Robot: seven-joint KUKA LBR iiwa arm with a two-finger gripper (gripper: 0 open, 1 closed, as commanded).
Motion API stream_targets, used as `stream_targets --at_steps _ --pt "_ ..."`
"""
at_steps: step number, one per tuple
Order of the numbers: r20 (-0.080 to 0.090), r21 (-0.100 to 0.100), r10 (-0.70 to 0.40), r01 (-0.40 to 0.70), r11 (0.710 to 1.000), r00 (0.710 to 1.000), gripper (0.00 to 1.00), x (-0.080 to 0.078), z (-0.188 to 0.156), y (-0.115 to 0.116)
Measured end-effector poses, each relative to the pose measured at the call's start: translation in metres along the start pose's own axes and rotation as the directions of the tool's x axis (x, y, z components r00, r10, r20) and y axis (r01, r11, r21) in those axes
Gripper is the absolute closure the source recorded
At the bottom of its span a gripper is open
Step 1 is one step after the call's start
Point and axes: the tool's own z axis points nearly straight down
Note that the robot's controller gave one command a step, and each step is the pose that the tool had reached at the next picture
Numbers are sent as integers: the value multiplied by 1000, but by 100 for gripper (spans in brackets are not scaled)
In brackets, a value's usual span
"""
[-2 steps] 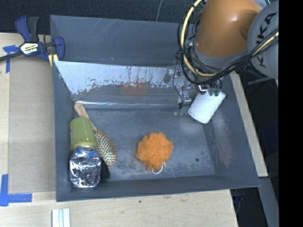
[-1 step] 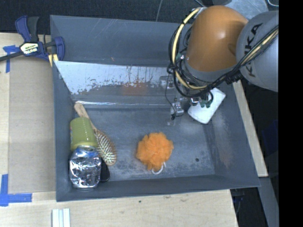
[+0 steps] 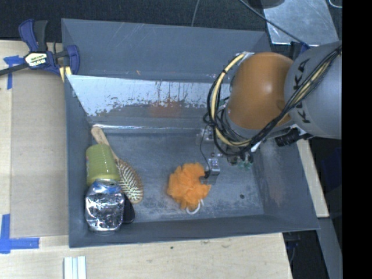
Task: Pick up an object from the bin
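The tool [image 3: 210, 168], whose opening I cannot tell, sits at the right edge of the orange sponge [image 3: 185, 186] in the bin [image 3: 157, 150], so I judge grasping is in hand; next it must grip and lift.

Grey arm [image 3: 325, 92] comes in from the right, angled downward. Orange wrist cover [image 3: 258, 89] sits above and to the right of the gripper [image 3: 210, 172], with black and yellow cables [image 3: 218, 97] looped round its left side. Gripper points down, slim and metallic.
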Motion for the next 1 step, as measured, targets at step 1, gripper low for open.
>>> stream_targets --at_steps 1 --pt "0 3 -58 58 998 998 0 -6 89 -8"
